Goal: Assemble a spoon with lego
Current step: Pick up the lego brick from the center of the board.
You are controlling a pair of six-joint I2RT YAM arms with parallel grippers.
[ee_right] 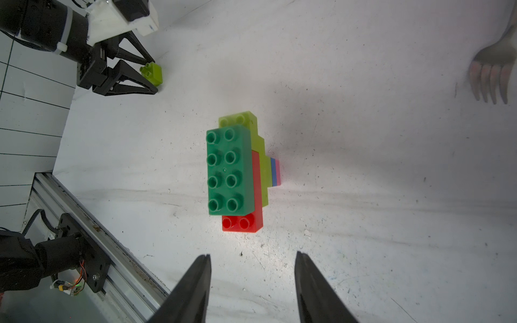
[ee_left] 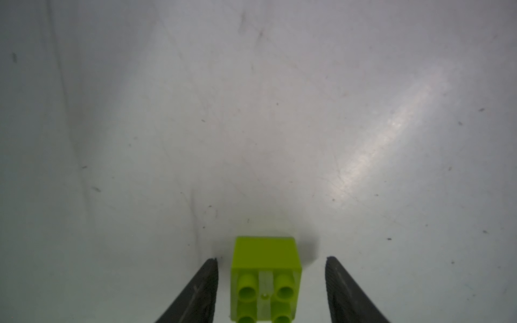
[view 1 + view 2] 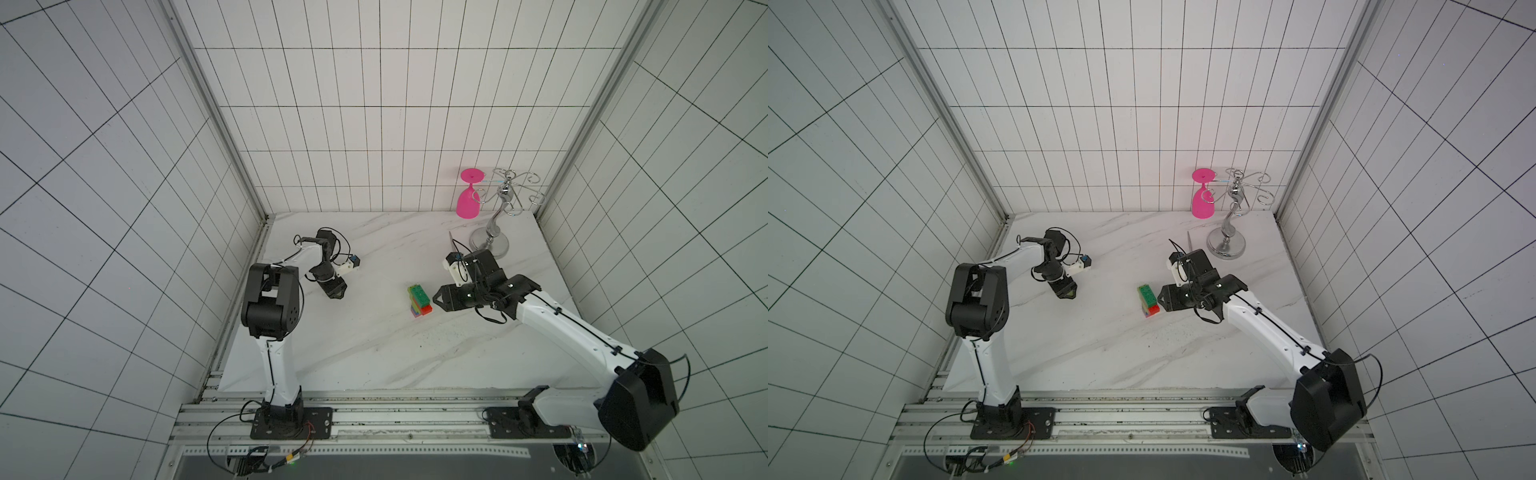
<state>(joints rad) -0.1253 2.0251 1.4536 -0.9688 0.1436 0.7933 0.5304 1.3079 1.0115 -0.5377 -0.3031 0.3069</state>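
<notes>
No legible text, label, brand, number or sign appears in any view. The brick faces of the spoon (image 1: 229, 170) are plain, and any embossing on its studs is too small to read. The tabletop (image 3: 374, 353) shows only marble veining and bears no readable marking.

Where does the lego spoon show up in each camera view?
Both top views: the spoon lies just below picture centre.
Left wrist: not in it.
Right wrist: mid-picture.
Shared landmark: the open right pincer, with its tips just short of the spoon.
</notes>
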